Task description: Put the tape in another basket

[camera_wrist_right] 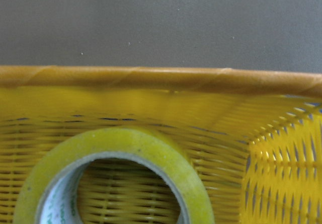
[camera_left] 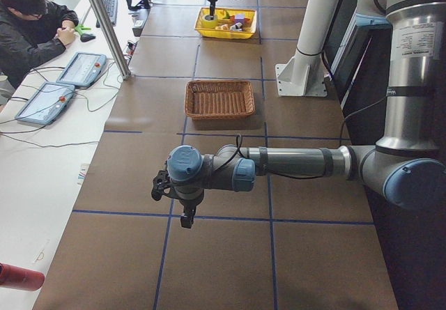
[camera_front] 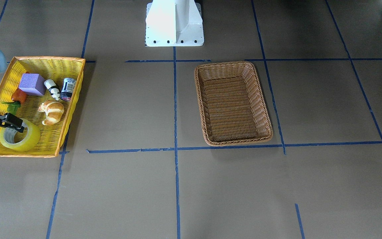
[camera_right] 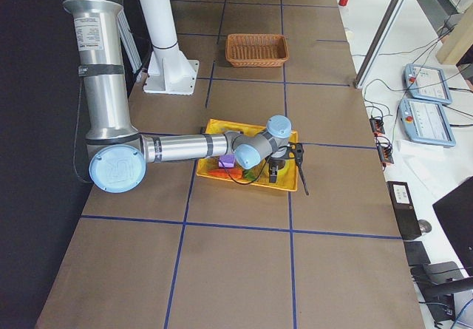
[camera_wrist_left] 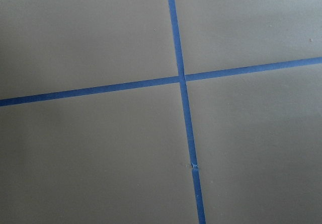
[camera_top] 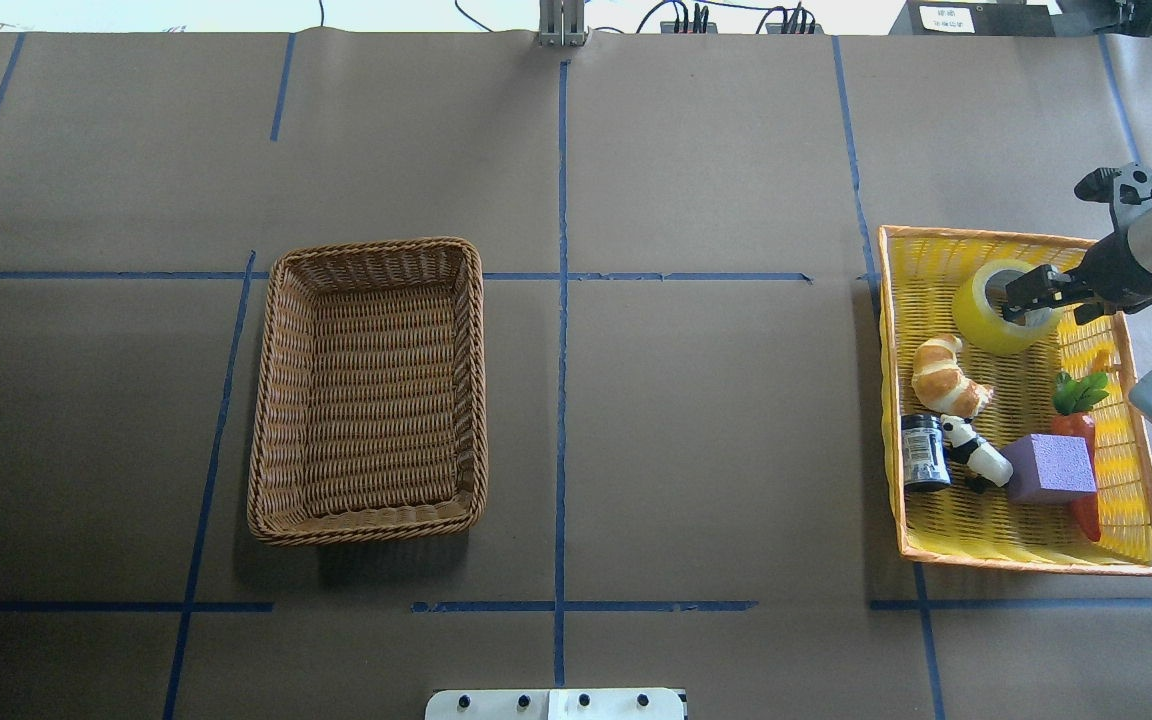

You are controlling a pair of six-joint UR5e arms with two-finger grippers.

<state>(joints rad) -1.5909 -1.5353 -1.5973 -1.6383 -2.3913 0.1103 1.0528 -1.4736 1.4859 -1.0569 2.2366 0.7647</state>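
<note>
The yellow-green tape roll (camera_front: 29, 138) lies flat in the near end of the yellow basket (camera_front: 50, 58); it also shows in the overhead view (camera_top: 978, 325) and in the lower left of the right wrist view (camera_wrist_right: 151, 148). My right gripper (camera_top: 1028, 293) hangs just over the roll's hole and rim, jaws apart, holding nothing; it shows too in the front view (camera_front: 11, 122). The brown wicker basket (camera_top: 376, 247) stands empty on the other half of the table (camera_front: 224, 63). My left gripper (camera_left: 174, 202) hovers over bare table far from both baskets; I cannot tell if it is open or shut.
In the yellow basket with the tape are a croissant (camera_top: 946, 375), a panda figure (camera_top: 976, 455), a dark can (camera_top: 924, 452), a purple block (camera_top: 1051, 467) and a carrot (camera_top: 1076, 420). The white robot base (camera_front: 174, 23) stands at the table's edge. A seated operator (camera_left: 28, 24) is at a side desk.
</note>
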